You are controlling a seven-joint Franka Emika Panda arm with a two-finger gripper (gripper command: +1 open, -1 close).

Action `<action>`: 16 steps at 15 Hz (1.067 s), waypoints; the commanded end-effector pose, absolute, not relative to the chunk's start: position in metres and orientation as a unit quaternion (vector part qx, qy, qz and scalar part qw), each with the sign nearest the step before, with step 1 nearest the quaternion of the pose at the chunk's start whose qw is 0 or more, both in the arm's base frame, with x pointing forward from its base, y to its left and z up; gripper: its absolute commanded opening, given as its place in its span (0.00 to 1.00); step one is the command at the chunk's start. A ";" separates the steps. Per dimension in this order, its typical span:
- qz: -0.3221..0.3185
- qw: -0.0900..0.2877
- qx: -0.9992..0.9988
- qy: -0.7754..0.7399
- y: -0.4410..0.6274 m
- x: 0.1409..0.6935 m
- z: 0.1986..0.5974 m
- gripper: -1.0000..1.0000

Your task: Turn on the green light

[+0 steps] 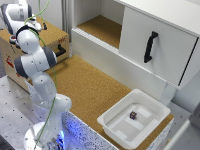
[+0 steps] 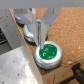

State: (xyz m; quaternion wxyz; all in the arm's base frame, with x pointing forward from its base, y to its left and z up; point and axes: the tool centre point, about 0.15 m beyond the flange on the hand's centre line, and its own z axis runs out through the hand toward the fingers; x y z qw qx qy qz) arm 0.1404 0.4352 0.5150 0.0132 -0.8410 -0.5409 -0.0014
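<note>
Green light button (image 2: 48,51) just beneath shut, empty jaws (cork surface (image 2: 67,27) behind)

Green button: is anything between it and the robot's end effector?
In the wrist view, nothing lies between them. The end effector hangs right over the green button, with other silver-rimmed buttons and a bit of cork board showing behind.

A bright green button top (image 2: 48,51) ringed in silver-grey is seen just below the pale grey hand (image 2: 39,23), on a speckled tan cork surface (image 1: 92,87) set apart from a white tray (image 1: 150,107) and white cabinet (image 1: 165,30) with a black handle (image 1: 150,46).
</note>
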 end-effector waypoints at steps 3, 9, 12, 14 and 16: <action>0.013 0.019 -0.847 -0.532 0.414 0.168 0.520 1.00; 0.028 0.028 -0.905 -0.424 0.300 0.201 0.505 1.00; 0.018 0.036 -0.936 -0.348 0.225 0.209 0.499 1.00; 0.004 0.049 -0.951 -0.306 0.198 0.207 0.495 1.00; 0.004 0.049 -0.951 -0.306 0.198 0.207 0.495 1.00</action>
